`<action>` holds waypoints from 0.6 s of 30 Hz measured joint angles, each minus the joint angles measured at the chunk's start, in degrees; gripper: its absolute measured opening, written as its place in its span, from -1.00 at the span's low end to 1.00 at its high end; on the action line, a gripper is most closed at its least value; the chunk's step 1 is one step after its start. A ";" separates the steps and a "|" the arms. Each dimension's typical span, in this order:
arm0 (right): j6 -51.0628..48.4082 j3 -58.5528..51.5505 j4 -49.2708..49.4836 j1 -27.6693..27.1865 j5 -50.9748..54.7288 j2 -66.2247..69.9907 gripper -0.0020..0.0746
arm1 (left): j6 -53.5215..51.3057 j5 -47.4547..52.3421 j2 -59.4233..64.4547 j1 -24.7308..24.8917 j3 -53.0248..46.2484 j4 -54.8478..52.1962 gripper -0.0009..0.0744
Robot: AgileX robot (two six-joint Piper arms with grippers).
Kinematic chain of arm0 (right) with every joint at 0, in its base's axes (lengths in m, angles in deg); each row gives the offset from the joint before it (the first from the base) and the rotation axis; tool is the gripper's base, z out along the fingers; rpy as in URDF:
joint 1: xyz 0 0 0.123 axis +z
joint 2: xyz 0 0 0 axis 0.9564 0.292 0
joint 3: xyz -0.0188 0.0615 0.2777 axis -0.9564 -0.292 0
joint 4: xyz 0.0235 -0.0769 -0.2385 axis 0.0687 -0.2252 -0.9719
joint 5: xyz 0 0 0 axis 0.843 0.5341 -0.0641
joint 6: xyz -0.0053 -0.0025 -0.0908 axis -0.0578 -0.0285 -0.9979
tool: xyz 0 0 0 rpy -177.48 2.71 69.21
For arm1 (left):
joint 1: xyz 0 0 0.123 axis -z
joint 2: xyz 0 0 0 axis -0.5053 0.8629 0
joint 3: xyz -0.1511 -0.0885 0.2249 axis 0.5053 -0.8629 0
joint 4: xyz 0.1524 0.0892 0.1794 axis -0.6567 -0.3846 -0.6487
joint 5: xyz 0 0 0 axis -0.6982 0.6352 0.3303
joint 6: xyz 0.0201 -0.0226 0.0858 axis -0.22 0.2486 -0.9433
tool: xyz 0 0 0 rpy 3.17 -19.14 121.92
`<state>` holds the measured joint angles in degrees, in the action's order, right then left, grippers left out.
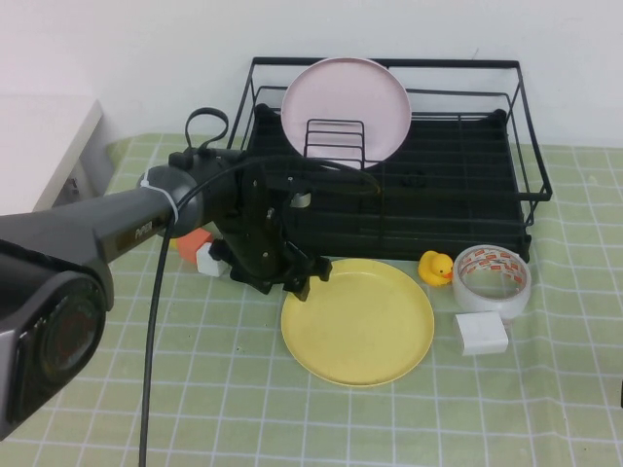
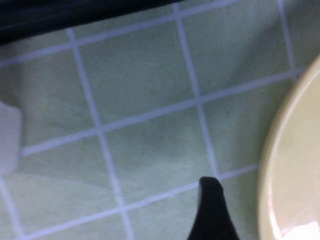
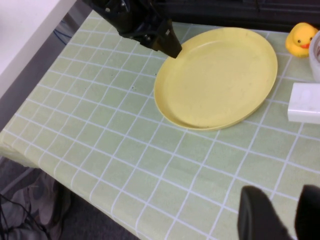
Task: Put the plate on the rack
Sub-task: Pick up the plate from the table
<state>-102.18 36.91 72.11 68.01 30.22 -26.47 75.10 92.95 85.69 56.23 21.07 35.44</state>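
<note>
The yellow plate (image 1: 360,326) lies flat on the green checked cloth in front of the black wire rack (image 1: 438,195). It also shows in the right wrist view (image 3: 220,75) and at the edge of the left wrist view (image 2: 295,165). My left gripper (image 1: 292,282) is low at the plate's far left rim, open and holding nothing. One finger (image 2: 210,210) is just above the cloth just outside the rim; the other is out of view. My right gripper (image 3: 282,217) is open and empty, hovering over the cloth near the table's front, well short of the plate.
A pale pink plate (image 1: 346,102) stands upright in the rack's back left. A rubber duck (image 1: 435,268), a tape roll (image 1: 494,282) and a white box (image 1: 483,334) sit right of the yellow plate. An orange and white object (image 1: 200,251) lies behind the left arm.
</note>
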 joint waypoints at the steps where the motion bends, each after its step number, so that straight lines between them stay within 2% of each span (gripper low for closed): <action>1: 0.00 0.00 -0.09 0.00 0.00 0.00 -0.48 | 0.00 -0.08 0.12 0.00 0.00 0.78 0.12; 4: 0.00 0.00 -0.09 0.00 0.24 0.00 -0.48 | 0.00 -0.38 1.35 0.00 0.19 2.31 0.10; 7: 0.00 0.00 -0.22 0.00 0.47 0.00 -0.48 | 0.00 -0.38 2.72 0.00 0.25 2.78 -0.02; 15: 0.00 0.00 -0.62 0.00 0.60 0.00 -0.48 | 0.00 -0.52 3.38 0.00 0.33 2.85 -0.77; 18: 0.00 0.00 -1.09 0.00 0.68 0.00 -0.48 | 0.00 -0.52 3.40 0.00 0.33 3.14 -0.90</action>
<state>-102.18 36.91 71.02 68.01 30.90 -26.47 75.10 92.43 89.09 56.23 21.40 38.58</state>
